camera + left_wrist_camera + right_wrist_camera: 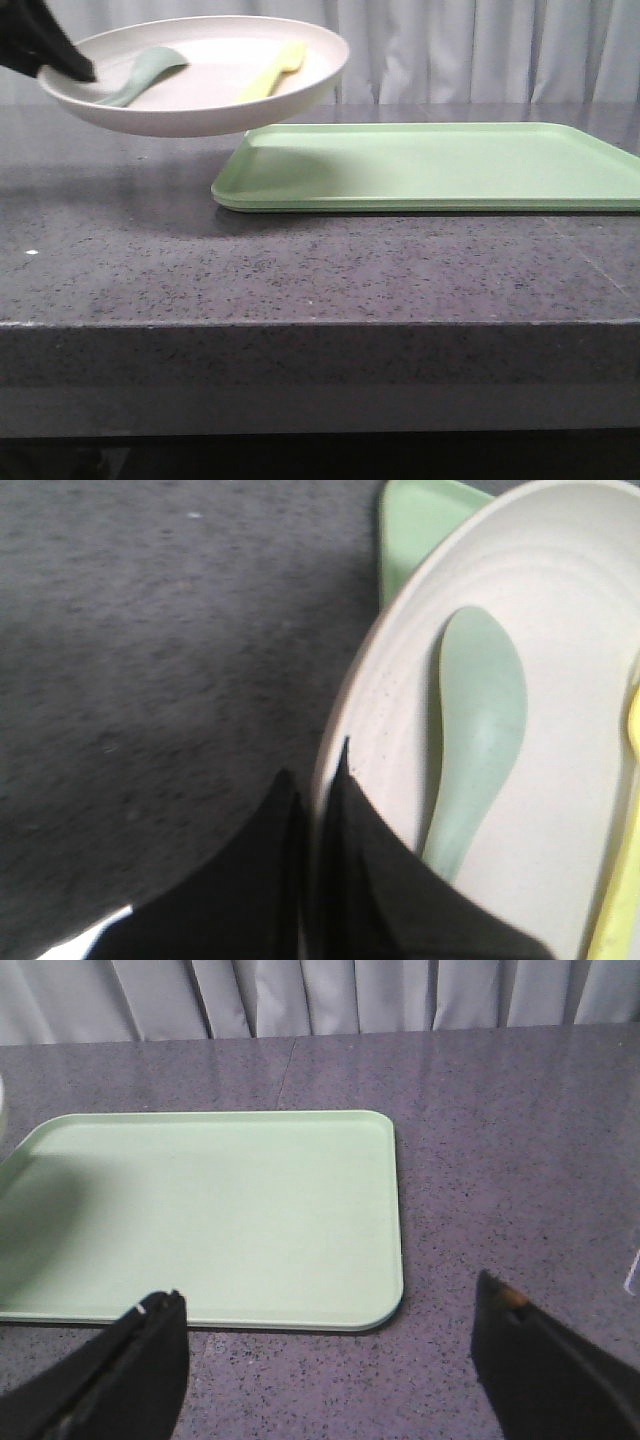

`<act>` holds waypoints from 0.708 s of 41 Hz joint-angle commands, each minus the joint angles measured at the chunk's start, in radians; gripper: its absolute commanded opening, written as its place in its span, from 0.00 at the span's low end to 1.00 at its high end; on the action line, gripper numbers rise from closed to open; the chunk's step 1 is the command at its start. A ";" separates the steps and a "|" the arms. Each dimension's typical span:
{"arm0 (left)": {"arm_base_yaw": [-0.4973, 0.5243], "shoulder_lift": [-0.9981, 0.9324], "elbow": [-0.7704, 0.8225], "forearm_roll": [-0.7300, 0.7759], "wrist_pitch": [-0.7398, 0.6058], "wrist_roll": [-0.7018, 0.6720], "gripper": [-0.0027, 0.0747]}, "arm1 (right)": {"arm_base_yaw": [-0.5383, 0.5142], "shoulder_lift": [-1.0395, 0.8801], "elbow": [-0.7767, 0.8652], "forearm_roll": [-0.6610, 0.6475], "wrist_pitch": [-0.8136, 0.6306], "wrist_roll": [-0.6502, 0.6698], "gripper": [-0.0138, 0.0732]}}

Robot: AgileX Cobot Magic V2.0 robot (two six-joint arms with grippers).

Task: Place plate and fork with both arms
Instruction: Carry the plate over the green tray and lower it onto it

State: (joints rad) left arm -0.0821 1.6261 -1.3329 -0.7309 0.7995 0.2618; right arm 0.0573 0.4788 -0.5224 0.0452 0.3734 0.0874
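Grey speckled stone is my one table [300, 270], with bare surface along its near edge and to the left. On it lies one flat light-green tray [440, 165], nothing resting on it, its right end cut off in the front view. I count one plate [200, 100], cream-white, held in the air above the table's left part, tilted, its right edge reaching over the tray's left corner without touching. In it lie two pieces: one teal-green utensil [478, 740] and one pale-yellow fork [272, 70], side by side and apart. My left gripper [318, 810] has its jaws pinched narrow on the plate's rim, one finger inside, one outside; most of that arm is out of frame. My right gripper [330, 1360] hangs near the tray's edge, jaws spread wide, holding nothing.
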 commanded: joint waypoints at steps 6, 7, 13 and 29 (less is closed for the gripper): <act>-0.167 0.121 -0.236 -0.057 -0.038 -0.099 0.01 | -0.003 0.011 -0.040 -0.010 -0.077 -0.003 0.85; -0.181 0.144 -0.265 -0.055 -0.038 -0.110 0.01 | -0.003 0.011 -0.040 -0.010 -0.077 -0.003 0.85; -0.262 0.259 -0.410 0.006 -0.036 -0.181 0.01 | -0.003 0.011 -0.040 -0.010 -0.077 -0.003 0.85; -0.360 0.442 -0.605 0.085 -0.057 -0.346 0.01 | 0.000 0.011 -0.040 -0.010 -0.077 -0.003 0.85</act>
State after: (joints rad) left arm -0.4253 2.1199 -1.8912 -0.6076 0.7981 -0.0495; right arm 0.0573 0.4788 -0.5224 0.0452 0.3734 0.0874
